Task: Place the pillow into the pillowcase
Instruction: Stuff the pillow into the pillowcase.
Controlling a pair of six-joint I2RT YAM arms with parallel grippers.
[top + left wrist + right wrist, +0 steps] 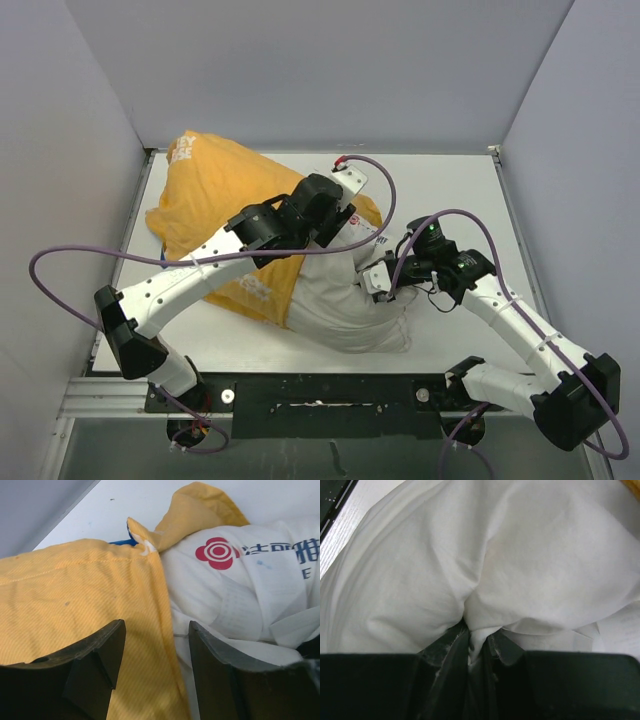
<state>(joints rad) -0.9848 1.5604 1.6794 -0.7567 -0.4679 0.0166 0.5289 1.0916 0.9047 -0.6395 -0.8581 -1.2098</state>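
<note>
Top external: pillow (340, 300), pillowcase (205, 200) on white table (450, 190); grey walls (330, 70)

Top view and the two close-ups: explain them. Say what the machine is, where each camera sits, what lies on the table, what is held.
Two robot arms stand bolted at the near edge of a table. The wide picture looks down from above; the other two come from a camera on each wrist. On the table lies a white pillow, partly inside a yellow pillowcase. The right pincer is shut on a fold of pillow. The left pincer is open over the pillowcase's edge, holding nothing.
</note>
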